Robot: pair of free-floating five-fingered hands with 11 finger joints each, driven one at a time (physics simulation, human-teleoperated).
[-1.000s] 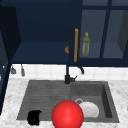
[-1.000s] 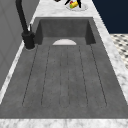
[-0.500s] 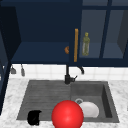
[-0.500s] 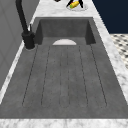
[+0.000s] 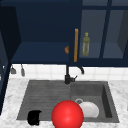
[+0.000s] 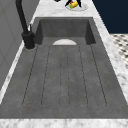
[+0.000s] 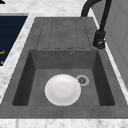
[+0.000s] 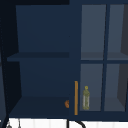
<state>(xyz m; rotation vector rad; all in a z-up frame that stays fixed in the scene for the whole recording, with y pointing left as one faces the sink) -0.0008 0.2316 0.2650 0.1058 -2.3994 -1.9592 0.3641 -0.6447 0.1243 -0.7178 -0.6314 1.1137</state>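
Red ball [image 5: 67, 115], round and glossy, at 6 o'clock in the front view. Overlaps the front rim of the sink [image 5: 110, 100] and covers the left edge of the white plate [image 5: 90, 110]. Whether it touches either, or hangs nearer the camera, cannot be told.

Left hand [image 5: 34, 117] at 9 o'clock of the ball, near it but apart, over the front left corner of the sink, at the near end of the ribbed draining board [image 5: 47, 92]. Fingers a dark lump there; apart or together, cannot be told.

Plate flat on the basin floor in the right side view [image 7: 62, 89], with the drain [image 7: 82, 80] just beside it at 2 o'clock. Black tap [image 5: 68, 77] at 12 o'clock of the ball, upright on the back rim between board and basin. Marble table [image 5: 10, 95] all round the sink.

Above, a dark blue wall cabinet [image 8: 42, 75], with a long orange handle [image 5: 76, 45] standing upright at its middle. Green bottle [image 5: 86, 44] upright on the lowest shelf, just beside the handle at 3 o'clock; a small orange thing [image 5: 66, 50] at 9 o'clock of the handle, too small to make out.
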